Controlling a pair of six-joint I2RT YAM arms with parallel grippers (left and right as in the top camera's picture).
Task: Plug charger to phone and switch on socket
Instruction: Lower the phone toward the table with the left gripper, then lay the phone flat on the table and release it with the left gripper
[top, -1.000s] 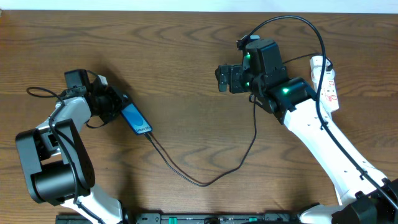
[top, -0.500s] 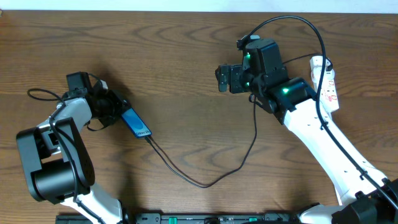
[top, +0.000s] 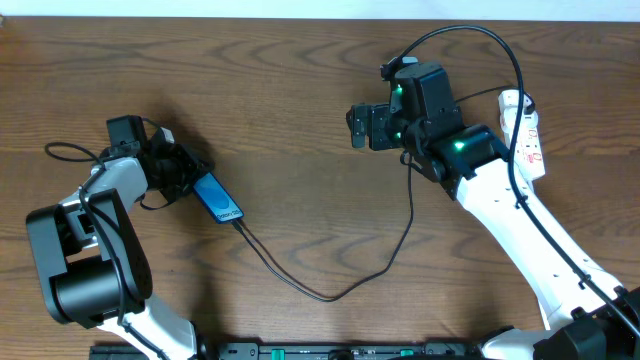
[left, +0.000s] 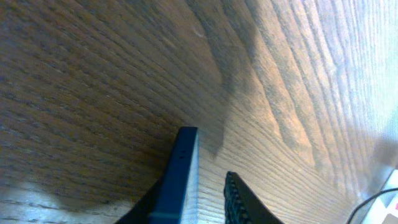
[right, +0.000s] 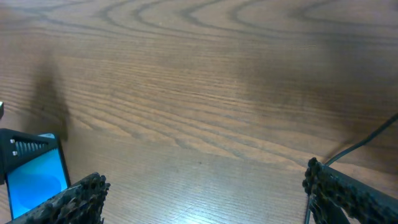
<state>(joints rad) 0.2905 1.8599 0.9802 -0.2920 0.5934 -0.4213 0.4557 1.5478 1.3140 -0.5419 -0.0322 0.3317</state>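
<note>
The phone (top: 218, 196), blue-screened, rests on the wooden table at the left, and in the right wrist view its screen (right: 34, 182) shows at the left edge. The charger (top: 320, 294), a thin black cable, meets the phone's lower end and curves right, then up under the right arm and on to the socket. My left gripper (top: 186, 170) is at the phone's upper end; in the left wrist view the phone (left: 180, 177) stands between the jaws of the gripper (left: 202, 199), with a gap to the right finger (left: 239, 202). My right gripper (top: 358, 127) hovers wide open, its fingers holding nothing. The socket (top: 530, 135) lies at the far right.
The right arm (top: 500, 210) slants across the right side of the table over the charger cable. A black cable (top: 470, 30) arcs above the right wrist toward the socket. The left arm's base (top: 225, 350) stands at the front left.
The left gripper's jaws have parted a little from the phone, and the phone sits slightly lower and flatter than a second ago. The right arm has not moved.
</note>
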